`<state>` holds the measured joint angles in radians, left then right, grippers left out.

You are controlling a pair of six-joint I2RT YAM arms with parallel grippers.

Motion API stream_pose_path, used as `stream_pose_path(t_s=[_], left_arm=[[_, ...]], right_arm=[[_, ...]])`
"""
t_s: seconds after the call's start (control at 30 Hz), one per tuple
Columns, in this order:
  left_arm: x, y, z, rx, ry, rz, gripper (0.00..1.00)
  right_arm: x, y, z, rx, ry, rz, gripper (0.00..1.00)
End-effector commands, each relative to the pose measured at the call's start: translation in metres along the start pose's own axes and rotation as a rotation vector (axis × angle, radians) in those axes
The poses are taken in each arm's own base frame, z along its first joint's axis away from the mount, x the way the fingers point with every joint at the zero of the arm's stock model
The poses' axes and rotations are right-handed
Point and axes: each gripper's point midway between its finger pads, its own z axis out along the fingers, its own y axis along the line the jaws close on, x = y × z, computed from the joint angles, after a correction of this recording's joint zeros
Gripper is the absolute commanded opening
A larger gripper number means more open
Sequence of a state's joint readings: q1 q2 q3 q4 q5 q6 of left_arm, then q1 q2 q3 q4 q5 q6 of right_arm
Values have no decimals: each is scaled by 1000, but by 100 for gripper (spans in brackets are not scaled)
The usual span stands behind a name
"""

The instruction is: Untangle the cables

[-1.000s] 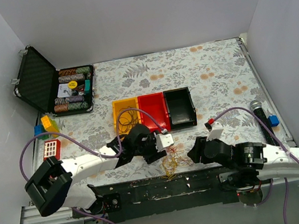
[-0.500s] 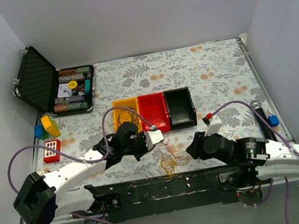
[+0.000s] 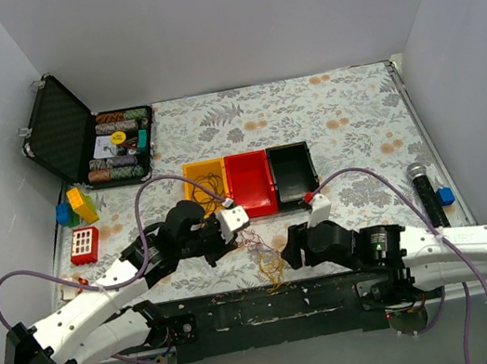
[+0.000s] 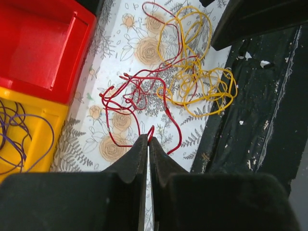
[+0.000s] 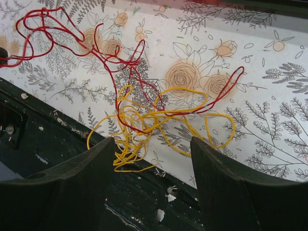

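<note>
The cables lie near the table's front edge as a loose tangle (image 3: 269, 260). In the left wrist view a red wire (image 4: 137, 91) spreads over the cloth, crossing a yellow wire (image 4: 204, 84) to its right. My left gripper (image 4: 148, 138) is shut on a small loop of the red wire; in the top view it (image 3: 245, 235) sits just left of the tangle. My right gripper (image 5: 153, 144) is open and hovers over the yellow wire (image 5: 144, 120), with the red wire (image 5: 103, 53) beyond; in the top view it (image 3: 287, 254) is right of the tangle. A purple wire (image 4: 21, 137) lies in the yellow bin (image 3: 195, 169).
A red bin (image 3: 249, 181) and a black bin (image 3: 292, 173) stand beside the yellow one, behind the grippers. The black front rail (image 3: 274, 304) runs just under the tangle. An open poker-chip case (image 3: 114, 143) and toy blocks (image 3: 80, 203) are at left, a microphone (image 3: 424, 188) at right.
My left gripper has drawn back to the left with the red wire, stretching it out of the tangle. My right gripper has moved left, closer to the yellow wire.
</note>
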<state>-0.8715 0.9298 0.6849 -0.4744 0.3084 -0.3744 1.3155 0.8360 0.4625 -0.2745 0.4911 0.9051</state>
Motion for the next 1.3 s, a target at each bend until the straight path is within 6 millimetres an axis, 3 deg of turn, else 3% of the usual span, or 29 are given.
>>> stream_pose_path(t_s=[0.0, 0.17, 0.27, 0.53, 0.83, 1.0, 1.27], left_arm=[[6, 1, -16, -45, 22, -60, 0], [0, 13, -26, -124, 15, -78, 0], [-18, 18, -34, -144, -10, -53, 0], [-52, 7, -47, -52, -33, -2, 0], [-65, -5, -59, 12, -36, 16, 0], [-110, 5, -79, -29, -117, 69, 0], [-216, 20, -130, -107, -328, 149, 0]], right_arm=[[-23, 35, 3, -85, -60, -32, 73], [-11, 49, 15, -114, -44, -123, 73], [-6, 62, 18, -163, -90, -195, 74], [5, 53, 40, -100, -95, -225, 72], [50, 47, 69, -88, 35, -234, 65], [77, 32, 78, -28, 139, -262, 53], [99, 3, 64, 22, 212, -205, 45]])
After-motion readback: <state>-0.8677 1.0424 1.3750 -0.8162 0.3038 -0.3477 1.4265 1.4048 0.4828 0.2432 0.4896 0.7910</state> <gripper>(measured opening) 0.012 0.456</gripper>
